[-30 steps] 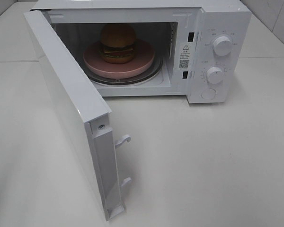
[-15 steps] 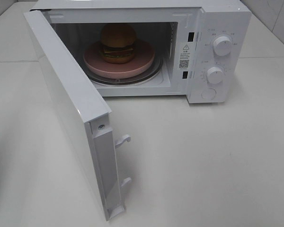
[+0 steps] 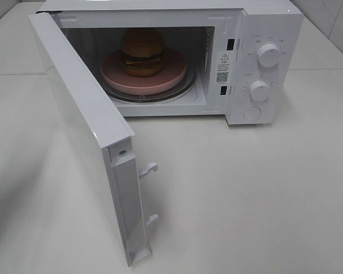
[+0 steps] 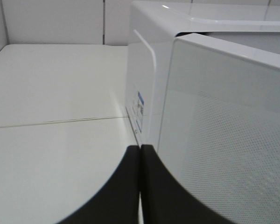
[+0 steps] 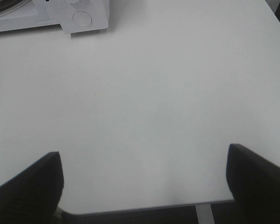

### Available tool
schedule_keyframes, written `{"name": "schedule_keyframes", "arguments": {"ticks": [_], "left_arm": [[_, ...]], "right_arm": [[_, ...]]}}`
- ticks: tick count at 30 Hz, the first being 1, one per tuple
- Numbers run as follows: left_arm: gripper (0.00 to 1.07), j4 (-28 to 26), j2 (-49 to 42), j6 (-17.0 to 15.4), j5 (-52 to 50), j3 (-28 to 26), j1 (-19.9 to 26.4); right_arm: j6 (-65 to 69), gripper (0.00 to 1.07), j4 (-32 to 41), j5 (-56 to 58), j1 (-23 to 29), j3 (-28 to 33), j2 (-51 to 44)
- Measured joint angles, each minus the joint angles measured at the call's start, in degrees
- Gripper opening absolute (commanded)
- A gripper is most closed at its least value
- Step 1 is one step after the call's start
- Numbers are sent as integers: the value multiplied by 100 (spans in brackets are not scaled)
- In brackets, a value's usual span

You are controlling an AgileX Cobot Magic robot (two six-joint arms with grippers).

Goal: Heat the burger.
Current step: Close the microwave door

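Still the burger (image 3: 143, 52) sits unmoved on its plate (image 3: 175, 73), microwave door (image 3: 80, 114) open.

Tabletop (image 3: 257, 194): white, matte, crossed by a thin seam (image 3: 11, 74) at 10 o'clock. Wall (image 3: 336, 14): pale tiles, grey grout, at 1 o'clock. Light: soft, even; shadows faint.

The open microwave door (image 3: 86, 148) juts over the left of the desk (image 3: 246, 188); right of it, the way in to the burger (image 3: 143, 51) is free.
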Motion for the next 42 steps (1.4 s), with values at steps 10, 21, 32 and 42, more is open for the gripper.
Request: {"name": "schedule_keyframes", "arguments": {"ticks": [10, 21, 32, 42], "left_arm": [[0, 1037, 1558, 510, -699, -539, 149], [0, 1352, 2275, 516, -676, -1112, -516], [0, 1255, 2378, 516, -476, -1432, -842], [0, 1037, 2418, 516, -441, -1438, -997]], "right_arm": [[0, 91, 0, 0, 0, 0, 0], [0, 91, 0, 0, 0, 0, 0], [0, 91, 0, 0, 0, 0, 0], [0, 91, 0, 0, 0, 0, 0]]}}
